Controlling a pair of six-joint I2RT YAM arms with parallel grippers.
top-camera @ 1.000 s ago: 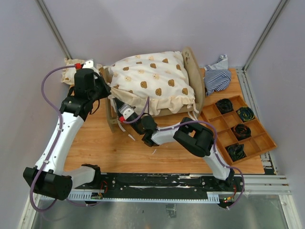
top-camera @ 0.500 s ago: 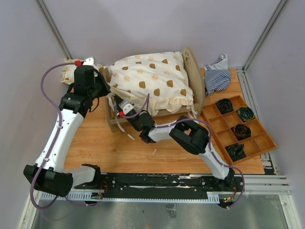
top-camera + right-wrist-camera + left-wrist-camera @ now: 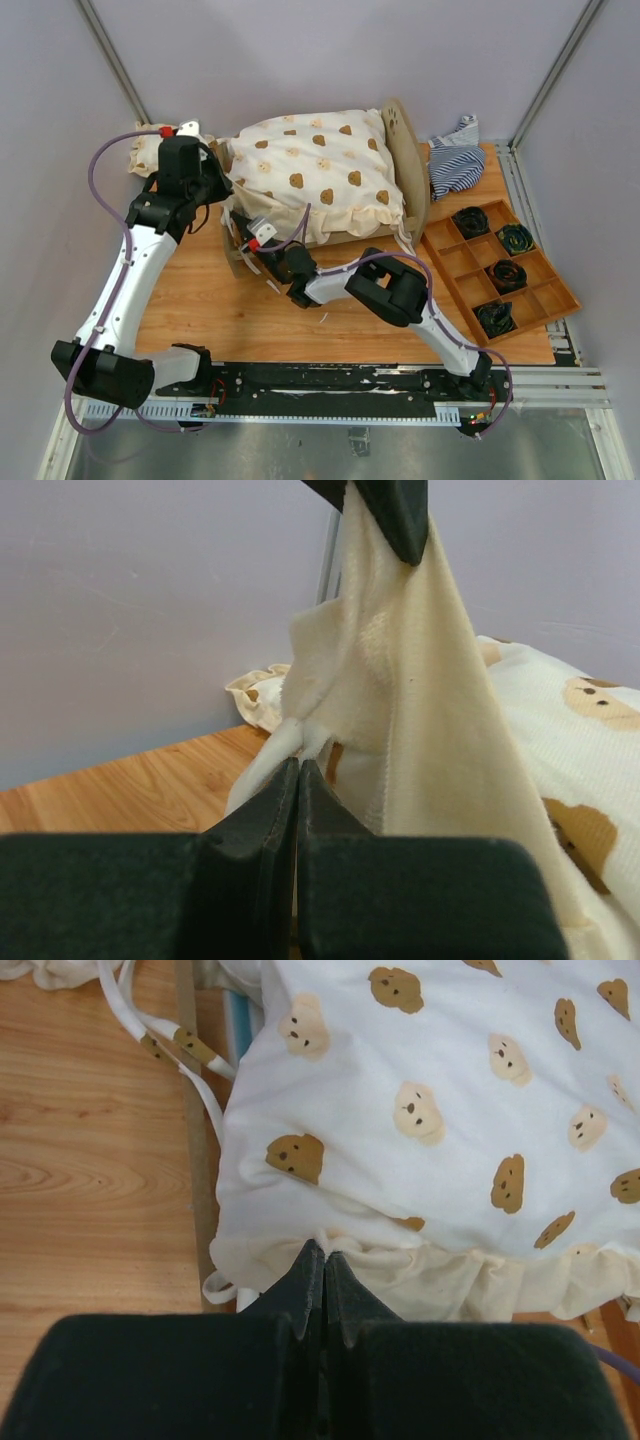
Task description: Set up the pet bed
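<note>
The left jaws are pressed fully shut, pinching the frilled edge of the big cushion [image 3: 320, 175] at its left end. The right jaws are shut too, clamped on a bunch of the same cream frill at the cushion's near left corner. In the right wrist view the left jaws show at the top, so both grip the same stretch of cloth, close together.

There is one pet bed [image 3: 405, 150], standing toward the back of the worktop [image 3: 200, 310], about the middle. Its rounded wooden end boards rise at the left and right, and the big cushion lies on top, covering the base.

There are two cushions, both cream with bear prints. The small cushion [image 3: 143, 157] lies at the back left corner, behind the left arm.

One wooden tray [image 3: 560, 290] with compartments sits at the right of the bed, holding four black coils [image 3: 505, 273], each in its own compartment. One striped cloth [image 3: 455, 160] lies crumpled behind the tray.
</note>
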